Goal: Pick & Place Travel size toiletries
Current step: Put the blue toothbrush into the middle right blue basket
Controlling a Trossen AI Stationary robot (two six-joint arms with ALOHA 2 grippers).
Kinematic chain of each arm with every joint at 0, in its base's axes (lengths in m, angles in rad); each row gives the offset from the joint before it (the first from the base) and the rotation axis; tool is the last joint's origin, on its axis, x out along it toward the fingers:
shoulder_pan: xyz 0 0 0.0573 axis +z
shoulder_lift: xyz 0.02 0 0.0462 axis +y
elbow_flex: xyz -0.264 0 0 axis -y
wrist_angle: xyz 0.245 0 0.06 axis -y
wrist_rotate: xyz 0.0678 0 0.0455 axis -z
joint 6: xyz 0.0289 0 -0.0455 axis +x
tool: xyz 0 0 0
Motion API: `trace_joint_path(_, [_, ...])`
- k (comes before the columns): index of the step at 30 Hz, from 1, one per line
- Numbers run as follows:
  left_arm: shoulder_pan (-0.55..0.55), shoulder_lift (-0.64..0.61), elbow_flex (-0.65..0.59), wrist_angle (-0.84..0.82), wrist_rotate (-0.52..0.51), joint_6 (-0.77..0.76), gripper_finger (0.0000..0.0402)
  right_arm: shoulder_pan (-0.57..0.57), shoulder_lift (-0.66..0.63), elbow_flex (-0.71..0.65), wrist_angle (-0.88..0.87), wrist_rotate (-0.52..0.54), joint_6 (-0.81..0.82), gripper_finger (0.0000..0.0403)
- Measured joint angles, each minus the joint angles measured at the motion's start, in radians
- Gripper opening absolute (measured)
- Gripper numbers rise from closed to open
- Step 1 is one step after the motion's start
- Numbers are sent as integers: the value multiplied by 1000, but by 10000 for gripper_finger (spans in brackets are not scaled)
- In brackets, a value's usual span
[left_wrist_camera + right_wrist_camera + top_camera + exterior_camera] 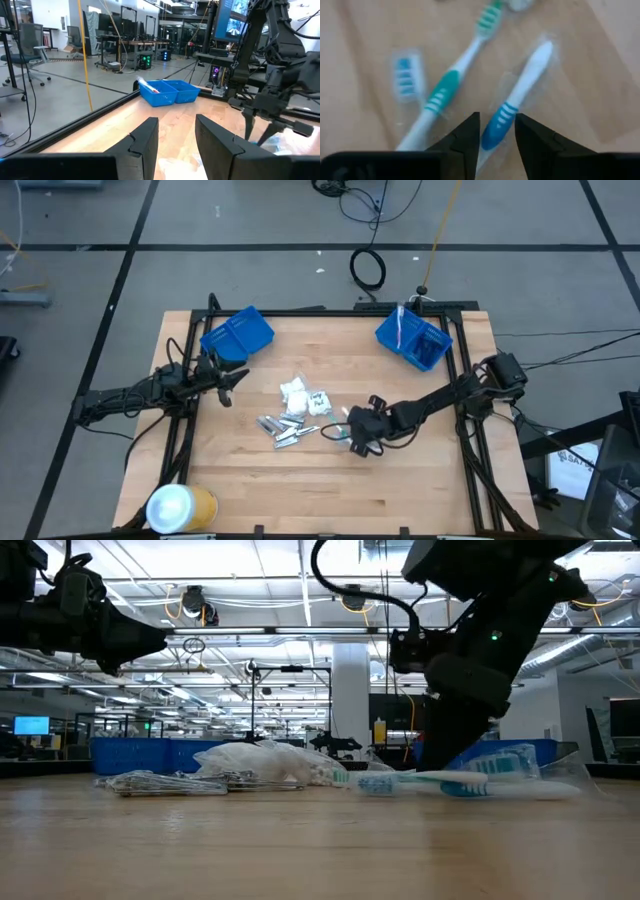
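Observation:
Three toothbrushes lie flat on the wooden table under my right gripper [497, 137]. One is teal and white [447, 90]; the others are blue and white [520, 90], in clear wraps. The gripper slants down over one of the blue ones [470, 783], its open fingers on either side of the handle. White packets [300, 393] and silver tubes [280, 428] lie in a heap to the left of it. My left gripper [232, 383] waits open and level above the table's left side, holding nothing. My right gripper comes slanting down from the table's right side, fingers across that blue toothbrush's handle [496, 125], near the blue grip. The handle nearly fills the gap between them. Whether the fingers touch it, I cannot tell. The toothbrush lies flat on the table.
One blue bin [237, 335] stands at the far left of the table and another [413, 340] at the far right. A yellow-and-white roll [180, 505] sits at the near left corner. Bare wood stretches along the near side.

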Motion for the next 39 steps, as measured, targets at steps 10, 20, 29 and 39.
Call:
trace_joint_path(10, [0,0,0,0,0,0,127,-30,4,-29,-2,-18,33,49])
trace_joint_path(20, [-1,0,0,0,0,0,127,-33,-29,-32,63,-20,-76,35])
trace_joint_path(29, [0,0,0,0,0,0,127,-34,-161,-33,77,80,-144,3])
trace_joint_path(39, [0,0,0,0,0,0,127,-34,-287,-32,75,305,-216,0])
